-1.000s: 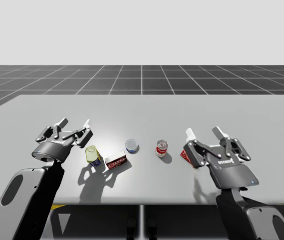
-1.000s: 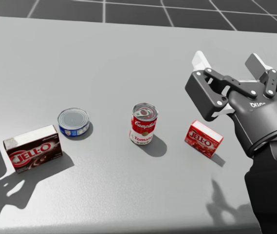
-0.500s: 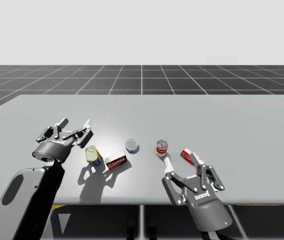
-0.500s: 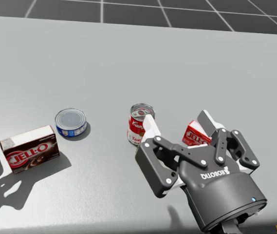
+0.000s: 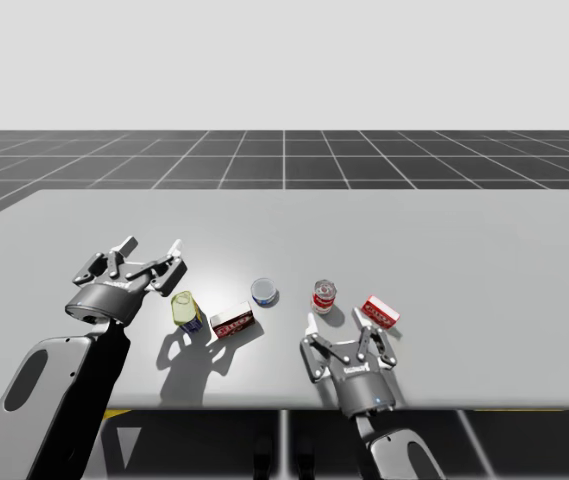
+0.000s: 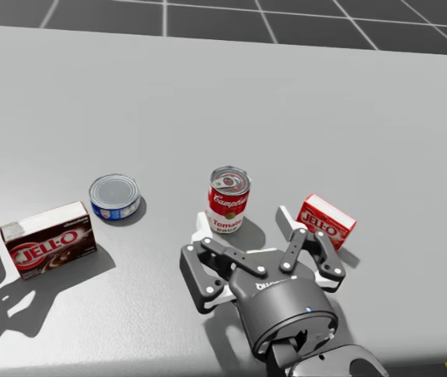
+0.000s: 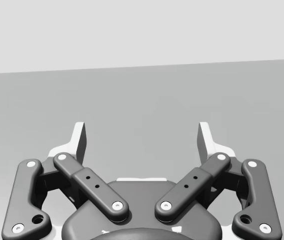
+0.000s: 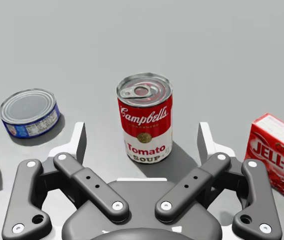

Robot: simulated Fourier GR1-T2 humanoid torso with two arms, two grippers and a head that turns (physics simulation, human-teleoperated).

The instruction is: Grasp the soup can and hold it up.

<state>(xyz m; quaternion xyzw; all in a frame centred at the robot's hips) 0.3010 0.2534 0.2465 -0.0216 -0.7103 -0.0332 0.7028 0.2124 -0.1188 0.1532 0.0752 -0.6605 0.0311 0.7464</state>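
The red and white soup can (image 5: 323,296) (image 6: 228,200) (image 8: 144,117) stands upright on the grey table (image 5: 364,230), near its front middle. My right gripper (image 5: 342,330) (image 6: 244,223) (image 8: 142,137) sits low at the table's front edge, just short of the can, open. Its fingers point at the can from either side without touching it. My left gripper (image 5: 150,248) (image 7: 142,135) hovers open over the left of the table with nothing between its fingers.
A flat blue can (image 5: 263,291) (image 6: 115,196) (image 8: 29,112) lies left of the soup can. A brown box (image 5: 232,322) (image 6: 48,239) and a yellow-blue container (image 5: 186,310) are further left. A red box (image 5: 380,312) (image 6: 327,221) (image 8: 276,160) lies close beside the right gripper.
My right arm has drawn back from above the red box, dropped low and shifted left, ending just in front of the soup can. The left arm has stayed still.
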